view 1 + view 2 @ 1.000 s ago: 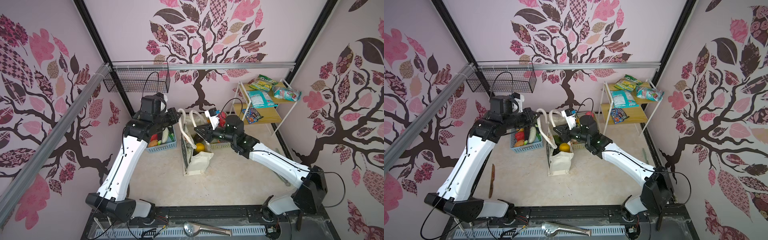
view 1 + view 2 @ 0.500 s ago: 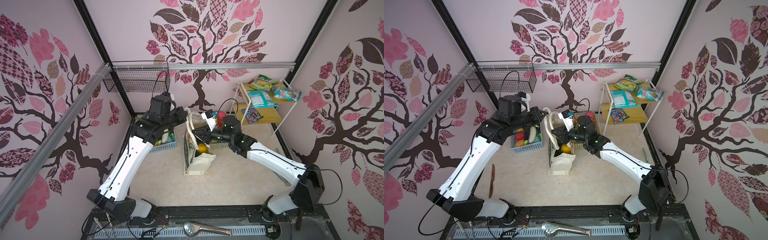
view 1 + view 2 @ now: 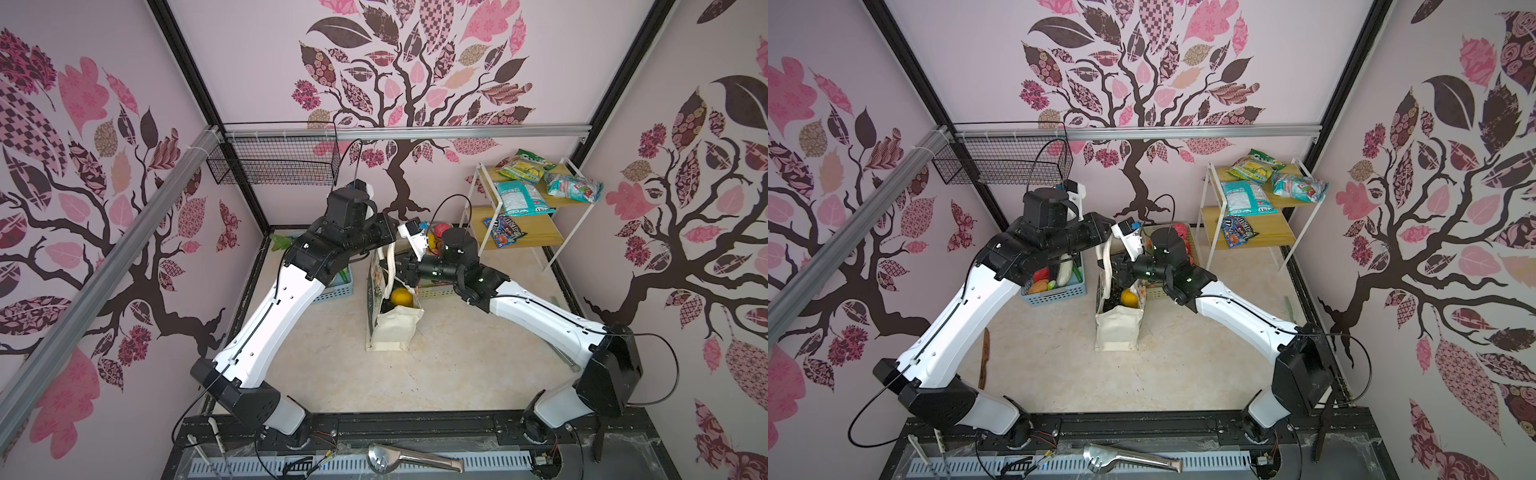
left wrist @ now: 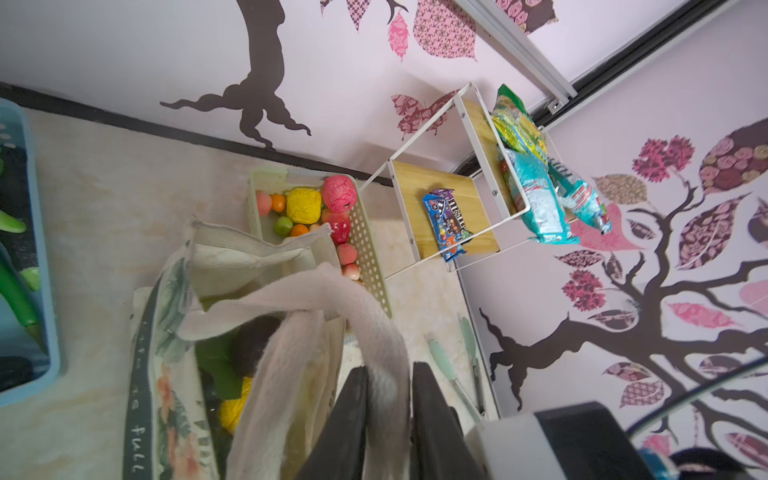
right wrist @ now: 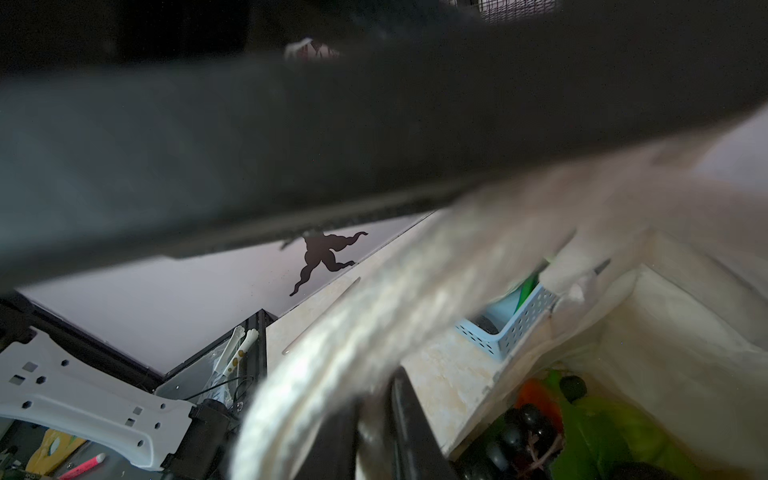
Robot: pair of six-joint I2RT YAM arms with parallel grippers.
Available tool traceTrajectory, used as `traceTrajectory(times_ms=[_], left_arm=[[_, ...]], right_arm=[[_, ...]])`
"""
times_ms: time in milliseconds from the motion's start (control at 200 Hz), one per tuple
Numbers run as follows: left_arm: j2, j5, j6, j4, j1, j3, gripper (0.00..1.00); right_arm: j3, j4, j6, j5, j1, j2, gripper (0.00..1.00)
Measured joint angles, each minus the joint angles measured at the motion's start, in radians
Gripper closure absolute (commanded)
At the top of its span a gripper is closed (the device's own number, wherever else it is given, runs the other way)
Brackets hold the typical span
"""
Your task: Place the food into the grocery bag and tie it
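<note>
Above the grocery bag (image 3: 392, 328), which stood on the tabletop with an orange-yellow toy fruit (image 3: 401, 297) inside, a cream strap (image 4: 332, 291) rose steeply into the left gripper (image 4: 388, 376). It lay between the jaws, though whether pinched or loose I could not tell. The right gripper (image 5: 372, 411), just beside it and nearer the bag's mouth, clamped a cream strap as well.

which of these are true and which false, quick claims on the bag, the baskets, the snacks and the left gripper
The grocery bag stands upright between the blue basket and the beige basket. True.
The bag is empty. False: a yellow-orange fruit and other food lie inside.
A strap handle passes between the fingers of the left gripper. True.
The snack packets lie in the blue basket. False: they lie on the shelf.
</note>
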Motion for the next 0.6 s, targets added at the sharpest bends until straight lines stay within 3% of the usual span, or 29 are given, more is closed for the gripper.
traceTrajectory(times_ms=[105, 600], left_arm=[[0.000, -0.005, -0.005, 0.016, 0.000, 0.000, 0.64], [0.040, 0.003, -0.010, 0.045, -0.005, 0.000, 0.54]], right_arm=[[-0.002, 0.007, 0.007, 0.010, 0.000, -0.001, 0.83], [-0.155, 0.154, 0.121, 0.052, -0.053, -0.108, 0.84]])
